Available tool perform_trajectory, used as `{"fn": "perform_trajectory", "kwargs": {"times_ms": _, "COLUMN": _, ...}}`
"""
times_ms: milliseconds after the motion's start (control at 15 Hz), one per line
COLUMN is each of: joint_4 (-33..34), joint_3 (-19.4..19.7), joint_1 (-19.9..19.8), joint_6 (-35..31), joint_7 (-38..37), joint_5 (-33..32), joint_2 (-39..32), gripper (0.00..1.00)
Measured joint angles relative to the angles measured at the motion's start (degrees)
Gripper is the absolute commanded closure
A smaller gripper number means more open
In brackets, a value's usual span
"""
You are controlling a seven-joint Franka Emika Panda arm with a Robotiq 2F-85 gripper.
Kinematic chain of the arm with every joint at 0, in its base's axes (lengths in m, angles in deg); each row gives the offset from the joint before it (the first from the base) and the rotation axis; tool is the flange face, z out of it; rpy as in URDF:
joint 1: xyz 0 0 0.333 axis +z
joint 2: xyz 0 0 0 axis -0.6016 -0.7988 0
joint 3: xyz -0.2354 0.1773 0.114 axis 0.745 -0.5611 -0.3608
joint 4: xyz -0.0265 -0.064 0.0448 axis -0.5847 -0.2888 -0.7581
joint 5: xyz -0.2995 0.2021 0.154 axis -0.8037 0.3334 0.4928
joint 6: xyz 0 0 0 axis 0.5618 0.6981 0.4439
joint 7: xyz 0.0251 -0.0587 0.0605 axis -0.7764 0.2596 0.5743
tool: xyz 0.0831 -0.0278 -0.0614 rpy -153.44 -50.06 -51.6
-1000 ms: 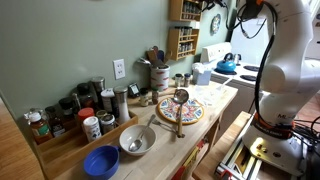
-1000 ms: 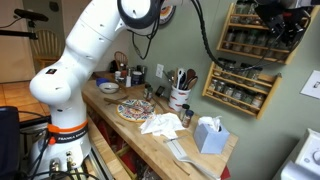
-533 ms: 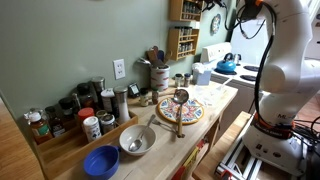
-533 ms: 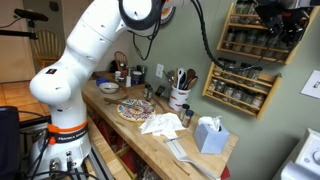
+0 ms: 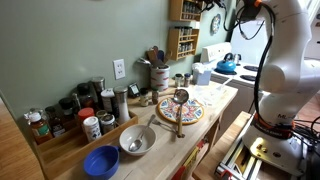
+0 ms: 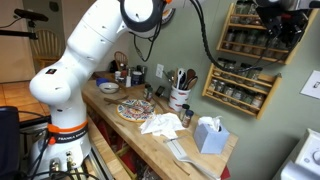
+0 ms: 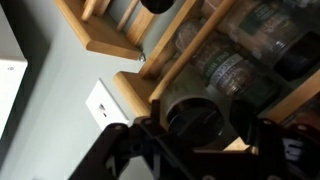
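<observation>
Nothing visibly moved since the earlier frame; gripper [image 6: 284, 24] stays raised at the wall spice rack [image 6: 243, 70], jaws flanking a shelved dark-lidded jar [image 7: 200, 112]; whether clamped cannot be told; the shelf rail [image 7: 188, 58] retains jars.

I see a blue bowl [image 5: 100, 161] at one end of the bench [image 5: 220, 95], with a white bowl [image 5: 137, 141] just beside it. A painted plate [image 5: 183, 112] sits in the middle, and a ladle [image 5: 180, 98] lies across it. A tray of jars [image 5: 70, 112] runs along the back edge. Toward the other end, a crumpled white cloth [image 6: 160, 124] lies near a blue tissue box [image 6: 209, 134]. A pot of spoons [image 6: 180, 97] stands by the wall.
</observation>
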Motion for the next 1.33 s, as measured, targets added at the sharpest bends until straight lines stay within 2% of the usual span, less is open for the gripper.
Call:
{"fn": "perform_trajectory", "kwargs": {"times_ms": 267, "joint_4": 0.4, "joint_3": 0.0, "joint_1": -0.1, "joint_6": -0.4, "joint_7": -0.8, "joint_5": 0.4, "joint_2": -0.4, "gripper": 0.32}}
{"fn": "perform_trajectory", "kwargs": {"times_ms": 400, "joint_4": 0.4, "joint_3": 0.0, "joint_1": -0.2, "joint_6": -1.0, "joint_7": -1.1, "joint_5": 0.5, "joint_2": -0.6, "gripper": 0.29}}
{"fn": "perform_trajectory", "kwargs": {"times_ms": 800, "joint_4": 0.4, "joint_3": 0.0, "joint_1": -0.3, "joint_6": -2.2, "joint_7": -2.2, "joint_5": 0.7, "joint_2": -0.9, "gripper": 0.33}}
{"fn": "perform_trajectory", "kwargs": {"times_ms": 1000, "joint_4": 0.4, "joint_3": 0.0, "joint_1": -0.4, "joint_6": -2.2, "joint_7": -2.7, "joint_5": 0.7, "joint_2": -0.9, "gripper": 0.52}}
{"fn": "perform_trajectory", "kwargs": {"times_ms": 1067, "joint_4": 0.4, "joint_3": 0.0, "joint_1": -0.4, "joint_6": -2.2, "joint_7": -2.9, "joint_5": 0.7, "joint_2": -0.9, "gripper": 0.64}}
{"fn": "perform_trajectory", "kwargs": {"times_ms": 1133, "joint_4": 0.5, "joint_3": 0.0, "joint_1": -0.3, "joint_6": -2.1, "joint_7": -3.2, "joint_5": 0.8, "joint_2": -0.9, "gripper": 0.69}}
{"fn": "perform_trajectory", "kwargs": {"times_ms": 1333, "joint_4": 0.5, "joint_3": 0.0, "joint_1": -0.3, "joint_6": -2.0, "joint_7": -3.4, "joint_5": 0.8, "joint_2": -0.8, "gripper": 0.69}}
